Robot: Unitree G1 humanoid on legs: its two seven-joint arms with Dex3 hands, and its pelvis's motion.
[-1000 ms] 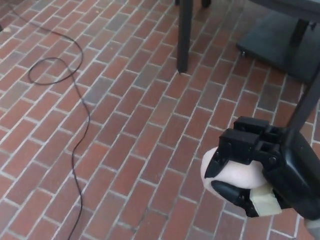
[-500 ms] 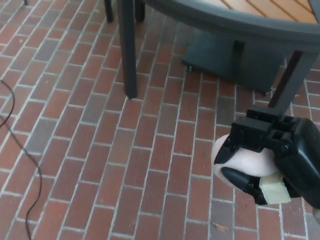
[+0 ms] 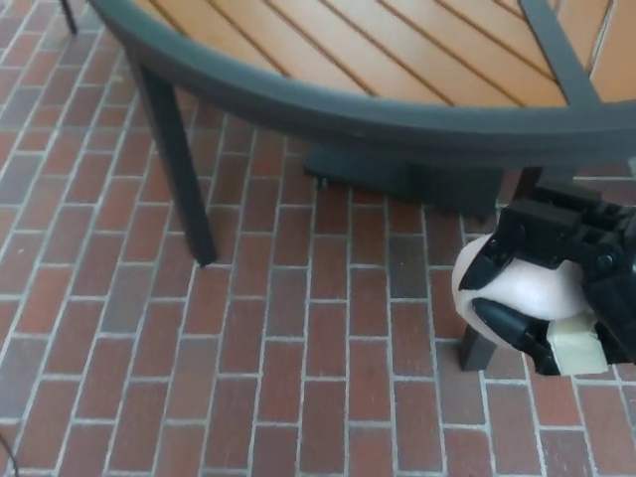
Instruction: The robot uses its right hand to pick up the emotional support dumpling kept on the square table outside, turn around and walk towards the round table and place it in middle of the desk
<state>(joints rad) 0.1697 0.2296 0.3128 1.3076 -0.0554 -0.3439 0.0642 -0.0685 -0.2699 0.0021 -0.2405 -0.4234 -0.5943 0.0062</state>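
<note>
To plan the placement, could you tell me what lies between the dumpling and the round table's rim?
The head view shows the dark base, part of my right hand and some brick floor between dumpling and rim.

right hand (image 3: 556,288): matte black, blocky moulded housing with angular edges | fingers (image 3: 512,326): thick, black, rounded tapering tips with a slight sheen | knuckle blocks: squared, stepped segments along the top | pad: pale cream rectangular insert on the lower inner side | left hand: not seen

Showing one table (image 3: 397,114), two table legs (image 3: 179,159), one base (image 3: 407,184), one dumpling (image 3: 522,288), and one hand (image 3: 552,288) at right, near.
</note>
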